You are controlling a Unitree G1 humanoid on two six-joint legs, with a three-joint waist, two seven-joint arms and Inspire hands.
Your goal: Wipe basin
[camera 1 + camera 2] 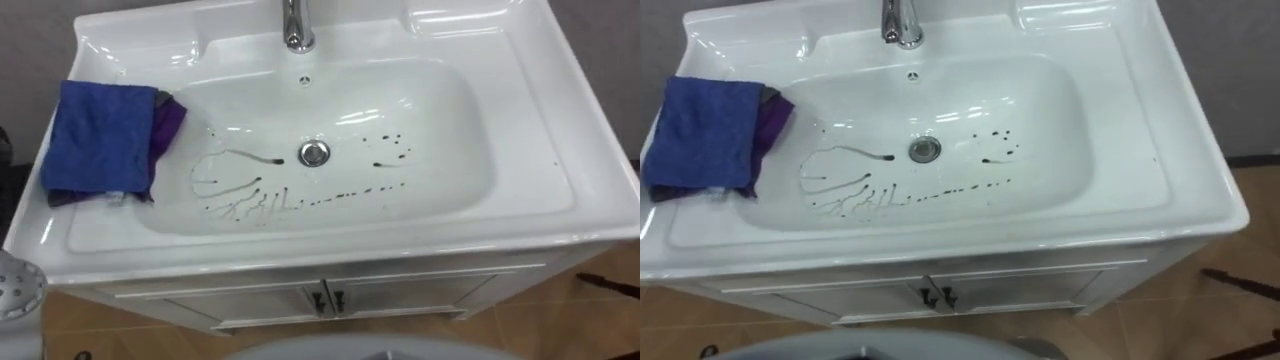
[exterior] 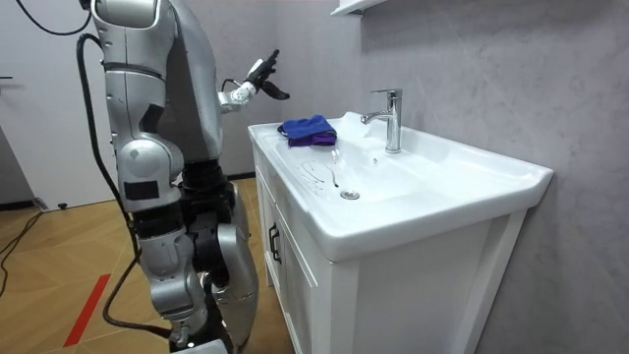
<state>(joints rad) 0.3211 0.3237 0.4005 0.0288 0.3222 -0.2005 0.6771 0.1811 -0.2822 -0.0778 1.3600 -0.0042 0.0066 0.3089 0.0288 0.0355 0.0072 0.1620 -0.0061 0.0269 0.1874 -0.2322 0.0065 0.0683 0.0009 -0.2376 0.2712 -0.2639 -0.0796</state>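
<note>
A white basin (image 1: 560, 150) is set in a cabinet, and I stand at its front. Dark streaks and spots (image 1: 250, 195) run across the bowl's bottom around the metal drain (image 1: 314, 153). A blue cloth (image 1: 100, 135) with a purple one under it lies folded on the left rim, partly hanging into the bowl. In the room view my left hand (image 2: 257, 79) is raised in the air with straight fingers, open and holding nothing. It is short of the cloth (image 2: 307, 128) and a little above it.
A chrome tap (image 1: 297, 25) stands at the middle of the back rim. Two cabinet doors with dark handles (image 1: 325, 298) are below the front edge. A grey wall runs behind the basin, and the floor around it is wooden.
</note>
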